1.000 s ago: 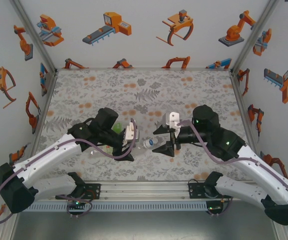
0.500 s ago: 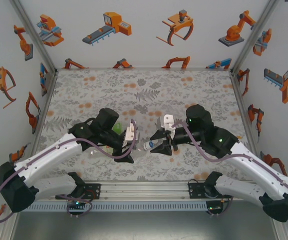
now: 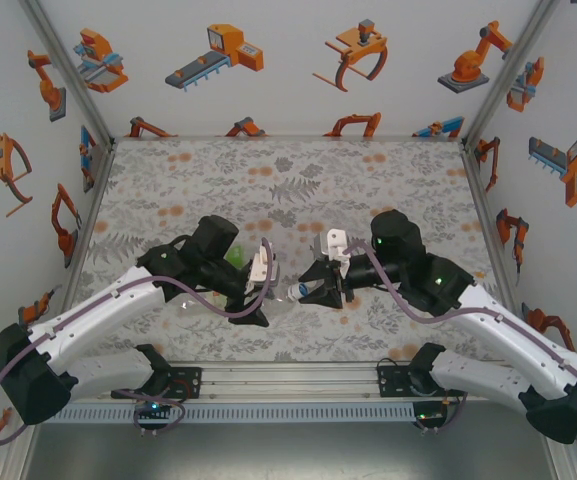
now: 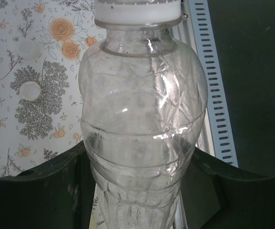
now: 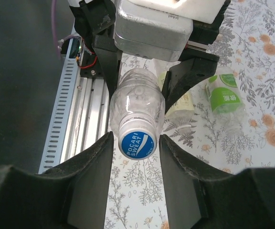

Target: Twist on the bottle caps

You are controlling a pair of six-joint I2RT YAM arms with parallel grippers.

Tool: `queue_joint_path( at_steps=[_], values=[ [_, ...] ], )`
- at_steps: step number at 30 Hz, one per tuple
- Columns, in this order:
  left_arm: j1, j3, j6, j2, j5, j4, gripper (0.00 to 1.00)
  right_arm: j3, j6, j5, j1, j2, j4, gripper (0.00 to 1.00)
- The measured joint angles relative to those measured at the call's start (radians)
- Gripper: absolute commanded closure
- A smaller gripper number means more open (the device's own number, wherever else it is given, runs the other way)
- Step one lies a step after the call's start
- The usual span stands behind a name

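Here, above the near part of the flower-printed tabletop point(image 3: 298, 170), the left fingers point(image 4: 46, 186) are clamped on the belly of the unlabelled clear bottle point(image 4: 142, 119). The bottle is held on its side with its neck towards the right arm. The right fingers point(image 5: 92, 181) flank its cap point(image 5: 137, 139), one on each side with a slim gap showing; whether they press it yet cannot be told. The cap sits on the neck, but how far it is threaded is not visible. Two other bottles, one green-labelled point(image 5: 225, 98) and one pale-labelled point(image 5: 180, 109), lie on the tabletop beyond. Two loose caps point(image 4: 31, 90) lie on it to one side.

Likely hazards, largest first:
- The thin, creased clear bottle may buckle or spin inside the left grip once the cap is twisted, so the turn is wasted.
- If the two arms are not lined up on one axis, the cap may bind crooked on the thread.
- If the right fingers close off-centre on the small ridged rim, the cap may slip out and roll away.
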Motion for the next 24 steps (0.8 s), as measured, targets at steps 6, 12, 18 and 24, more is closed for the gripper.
queue_joint_path(
  at_steps=[6, 12, 18, 24],
  values=[
    [0.0, 0.0, 0.0, 0.0, 0.003, 0.0, 1.0, -0.001, 0.013, -0.003, 0.0, 0.003, 0.008, 0.68],
    [0.0, 0.0, 0.0, 0.0, 0.005, -0.004, 1.0, -0.001, 0.048, -0.002, 0.0, 0.007, 0.013, 0.87],
    [0.0, 0.0, -0.016, 0.0, -0.045, -0.003, 1.0, -0.001, 0.27, 0.09, -0.002, 0.025, 0.019, 1.0],
    [-0.002, 0.0, -0.039, 0.01, -0.177, 0.002, 1.0, 0.0, 0.739, 0.279, -0.004, 0.079, 0.011, 1.0]
  ],
)
